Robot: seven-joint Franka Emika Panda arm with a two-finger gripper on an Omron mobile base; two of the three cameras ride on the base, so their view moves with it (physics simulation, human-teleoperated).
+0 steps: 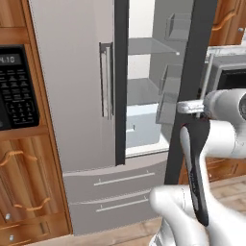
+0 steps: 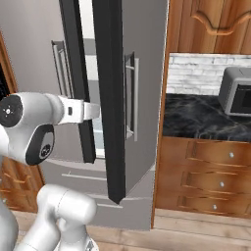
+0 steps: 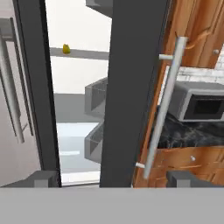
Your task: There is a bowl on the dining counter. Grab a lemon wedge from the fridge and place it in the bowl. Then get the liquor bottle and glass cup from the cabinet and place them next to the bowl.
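Fridge point(image 1: 72, 96): tall, wide, light-grey metallic appliance with double doors, vertical bar handles and two lower drawers. Left door is shut. Right door point(image 1: 190, 86) is swung open toward the robot and stands edge-on, its dark edge a near-vertical band in all three views. Interior is lit white, with grey shelves and door bins visible through the gap between the two doors.

Warm-brown wooden cabinetry point(image 1: 24, 182) flanks the fridge on both sides. A black microwave with a keypad point(image 1: 17, 86) is set into the cabinets to the left. To the right, a black marble worktop point(image 2: 206, 117) lies over knobbed wooden drawers, with a grey boxy appliance point(image 2: 236, 90) standing on it against a pale brick wall.

White robot arm point(image 2: 34, 127) reaches forward toward the open door's edge.

Long metallic bar handle of the open door point(image 3: 164, 105): in the hand view it runs down just right of the door's edge, between the two fingertips.

Gripper point(image 3: 116, 179): jaws are spread wide, one dark tip at far left, the other at right, with the door's edge and the handle framed between them. Nothing is held.

Lemon wedge point(image 3: 66, 48): small, bright yellow, lying on an upper fridge shelf, far inside, toward the left of the opening.
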